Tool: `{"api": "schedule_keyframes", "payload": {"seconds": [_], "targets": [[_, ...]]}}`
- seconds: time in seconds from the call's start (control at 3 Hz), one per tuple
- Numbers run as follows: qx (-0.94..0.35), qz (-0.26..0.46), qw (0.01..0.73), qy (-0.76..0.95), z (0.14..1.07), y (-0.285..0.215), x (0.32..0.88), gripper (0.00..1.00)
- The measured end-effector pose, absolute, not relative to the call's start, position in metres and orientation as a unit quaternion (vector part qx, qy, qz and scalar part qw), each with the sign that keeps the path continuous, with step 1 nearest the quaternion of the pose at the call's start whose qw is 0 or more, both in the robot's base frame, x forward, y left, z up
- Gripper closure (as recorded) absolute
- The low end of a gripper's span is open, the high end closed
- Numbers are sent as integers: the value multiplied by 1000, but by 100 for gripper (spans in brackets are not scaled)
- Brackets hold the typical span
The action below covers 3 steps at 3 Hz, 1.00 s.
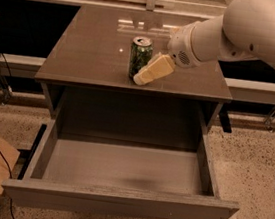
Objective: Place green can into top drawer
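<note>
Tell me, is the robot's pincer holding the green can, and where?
It cannot be told. The pincer sits low against the right side of the green can, which stands upright on the cabinet top, but no grip shows.

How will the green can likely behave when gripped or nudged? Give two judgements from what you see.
The green can stands upright on the glossy tabletop, taller than wide, so a high nudge from the gripper close beside it could tip it. Tipped, its round body would likely roll. Its smooth wall may slip.
</note>
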<state>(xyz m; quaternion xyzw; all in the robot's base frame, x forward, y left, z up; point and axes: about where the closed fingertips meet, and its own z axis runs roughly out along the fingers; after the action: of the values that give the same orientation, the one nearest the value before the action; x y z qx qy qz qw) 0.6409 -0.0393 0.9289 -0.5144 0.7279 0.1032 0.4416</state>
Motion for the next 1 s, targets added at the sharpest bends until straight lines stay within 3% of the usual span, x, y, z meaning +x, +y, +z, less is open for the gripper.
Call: {"api": "schedule_keyframes", "payload": {"seconds": [0.33, 0.67, 1.0], "targets": [[-504, 138, 452, 723, 912, -20, 672, 0], [-503, 173, 448, 719, 895, 0, 702, 17], [-519, 200, 441, 705, 889, 20, 709, 40]]}}
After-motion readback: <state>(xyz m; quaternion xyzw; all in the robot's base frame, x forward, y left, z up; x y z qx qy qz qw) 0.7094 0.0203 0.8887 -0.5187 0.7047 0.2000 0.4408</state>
